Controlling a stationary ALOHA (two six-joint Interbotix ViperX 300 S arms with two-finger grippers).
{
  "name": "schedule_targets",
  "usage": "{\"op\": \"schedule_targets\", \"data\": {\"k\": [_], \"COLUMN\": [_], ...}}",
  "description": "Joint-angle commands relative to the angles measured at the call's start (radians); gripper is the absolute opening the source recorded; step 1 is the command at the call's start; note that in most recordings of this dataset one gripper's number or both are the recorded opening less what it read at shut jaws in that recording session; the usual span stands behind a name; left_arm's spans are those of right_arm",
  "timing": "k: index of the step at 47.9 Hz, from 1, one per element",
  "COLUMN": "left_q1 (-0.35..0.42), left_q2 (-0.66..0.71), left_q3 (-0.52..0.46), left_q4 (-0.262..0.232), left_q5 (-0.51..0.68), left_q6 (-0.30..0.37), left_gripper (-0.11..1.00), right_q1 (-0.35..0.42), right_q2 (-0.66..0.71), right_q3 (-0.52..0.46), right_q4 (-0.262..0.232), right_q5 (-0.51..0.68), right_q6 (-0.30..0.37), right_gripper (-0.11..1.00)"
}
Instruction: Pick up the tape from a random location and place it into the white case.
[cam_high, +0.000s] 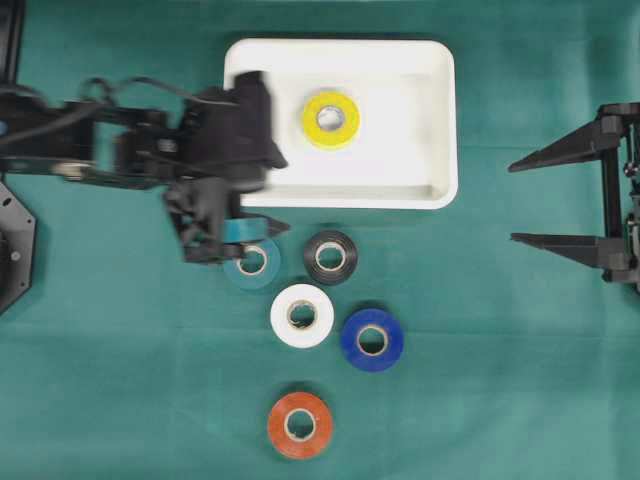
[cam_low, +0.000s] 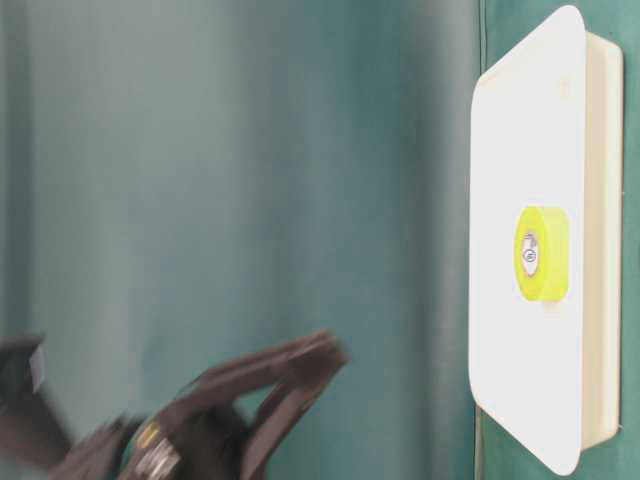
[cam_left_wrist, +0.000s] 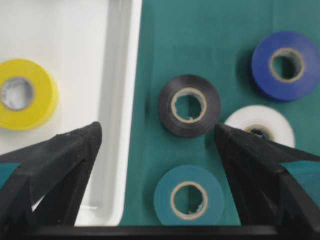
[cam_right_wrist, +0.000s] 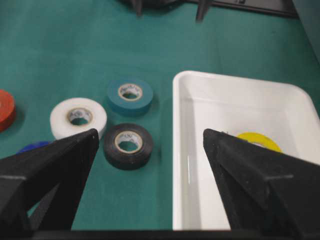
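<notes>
Green cloth covers the whole table (cam_high: 120, 400), and on it sits the white case (cam_high: 440, 120) with one yellow roll (cam_high: 331, 119) lying flat inside, near the middle. So one tape is already where it belongs, as far as I can judge.

Five rolls lie on the cloth just in front of the case: a teal roll (cam_high: 254, 262), a black roll (cam_high: 330, 257), a white roll (cam_high: 302, 316), a blue roll (cam_high: 372, 340) and, farther out, an orange roll (cam_high: 300, 425). None of them touches the case.

My left pincer (cam_high: 235, 232) hangs over the teal roll beside the case's near edge, its two fingers spread wide with nothing between them; from its own camera the teal and black rolls lie between the fingers, below them. My right pincer (cam_high: 555, 200) waits well off to the side, also wide open and empty.

What I take to be left: draw the empty left arm back to its side, leaving the teal roll and the others on the cloth.
</notes>
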Motion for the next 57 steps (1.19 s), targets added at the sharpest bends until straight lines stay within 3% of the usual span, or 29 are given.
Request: {"op": "schedule_targets", "data": {"k": [1,26,46,57], "left_q1": [-0.002,-0.009,-0.035,-0.037], "left_q2": [-0.092,-0.502,-0.624,-0.644], "left_q3": [0.043,0.336,0.571,0.618], "left_q4": [0.0,-0.002,-0.003,-0.005], "left_q5": [-0.044,-0.153,-0.337,-0.376], "left_q6": [0.0,0.005,0.005,-0.002], "left_gripper": [0.98,0.98,0.98,0.98], "right_q1": [-0.002,-0.003,-0.003,-0.003], "right_q2": [0.003,0.005,0.014,0.035], "right_q3": [-0.021,-0.02,-0.017,-0.015], "right_q4": [0.002,0.002,0.002,0.003], "right_q5": [-0.003,-0.003,0.006,0.008], "right_q6": [0.002,0.002,0.002,0.002], "right_gripper": [0.92,0.92,0.92,0.92]}}
